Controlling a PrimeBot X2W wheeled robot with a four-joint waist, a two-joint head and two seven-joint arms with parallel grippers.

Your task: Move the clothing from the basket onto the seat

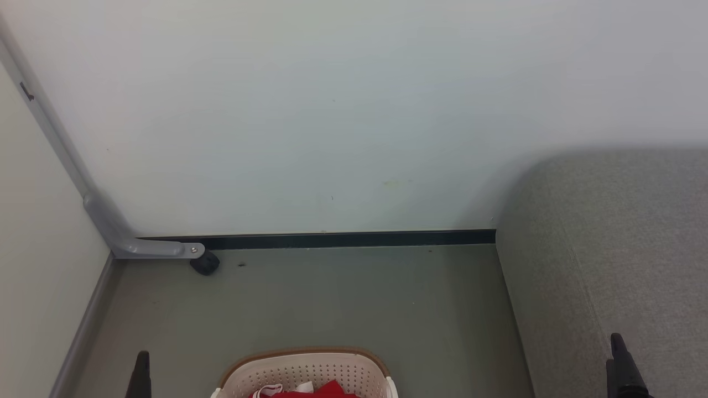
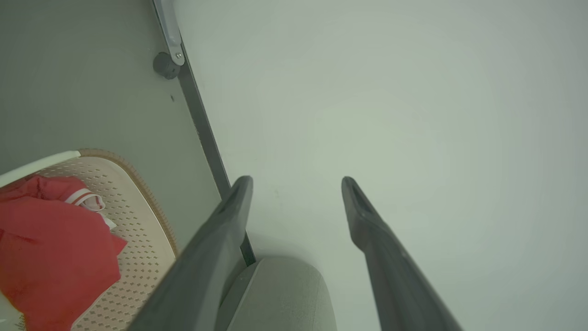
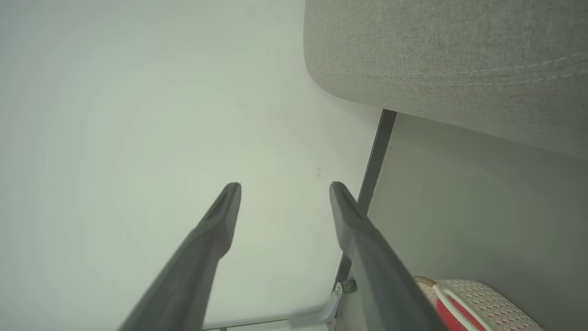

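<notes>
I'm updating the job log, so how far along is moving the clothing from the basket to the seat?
Done: nothing yet; the visible part of the seat bears no garment. In hand: nothing; the left gripper and right gripper have open, empty jaws, clear of the basket. Left: all of it, as the red clothing lies in the basket.

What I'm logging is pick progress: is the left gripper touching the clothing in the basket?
Apart. In the left wrist view the left gripper stands open, pointing at the wall, and bare basket mesh lies between it and the clothing.
</notes>
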